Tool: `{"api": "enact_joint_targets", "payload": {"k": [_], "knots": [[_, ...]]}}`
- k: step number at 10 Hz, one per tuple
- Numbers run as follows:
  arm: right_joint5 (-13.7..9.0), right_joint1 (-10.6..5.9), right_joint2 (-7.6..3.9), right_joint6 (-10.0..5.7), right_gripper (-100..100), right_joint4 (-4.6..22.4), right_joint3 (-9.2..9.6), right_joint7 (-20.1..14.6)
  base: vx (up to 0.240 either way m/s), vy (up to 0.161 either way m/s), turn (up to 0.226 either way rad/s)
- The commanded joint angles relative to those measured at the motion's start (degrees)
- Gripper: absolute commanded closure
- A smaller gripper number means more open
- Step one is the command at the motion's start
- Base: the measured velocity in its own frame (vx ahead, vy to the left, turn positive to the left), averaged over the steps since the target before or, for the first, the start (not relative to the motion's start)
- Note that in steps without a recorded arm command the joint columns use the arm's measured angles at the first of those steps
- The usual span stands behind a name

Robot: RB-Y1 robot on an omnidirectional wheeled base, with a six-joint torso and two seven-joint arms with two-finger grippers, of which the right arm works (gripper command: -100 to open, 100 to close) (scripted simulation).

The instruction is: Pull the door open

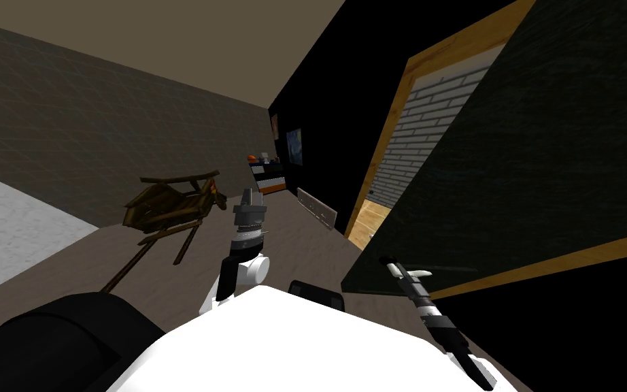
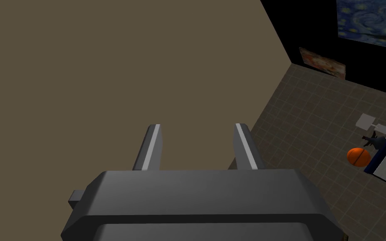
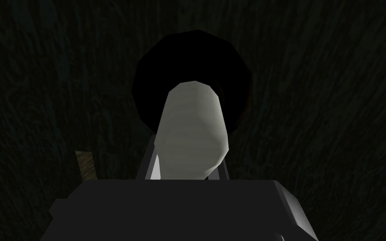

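- Right arm: reaches forward and low to the dark door (image 1: 543,170); forearm runs from the chest's right side up to the door face.
- Right gripper (image 3: 188,157): fingers (image 3: 151,162) closed narrow on the door handle (image 3: 192,129), one pressing each side of it.
- Door handle: pale grey lever on a round black rose (image 3: 192,71) mounted on the door. In the right wrist view its long axis runs from the rose towards the gripper body, free end nearest the body. In the head view it sits low on the door face (image 1: 419,273), at the right gripper (image 1: 400,269).
- Door: leaf stands off its wooden frame (image 1: 387,156); the gap shows a white brick wall (image 1: 428,129) and plank floor (image 1: 366,218).
- Left arm: raised ahead of the chest, well apart from the door. Left gripper (image 1: 249,197) points up; fingers (image 2: 150,146) spread wide, nothing between them.
- Shelf unit (image 1: 268,178) by the far wall: an orange ball (image 2: 358,157) rests on top; other contents too small to tell.
- Wooden chair (image 1: 176,204) on the floor to the left.
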Motion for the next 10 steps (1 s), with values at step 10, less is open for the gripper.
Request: {"api": "enact_joint_targets", "payload": {"k": [10], "knots": [[1.62, -0.46, -0.63, -3.50, 100, 2.87, -1.01, -0.32, -0.177, -0.089, 0.141]]}}
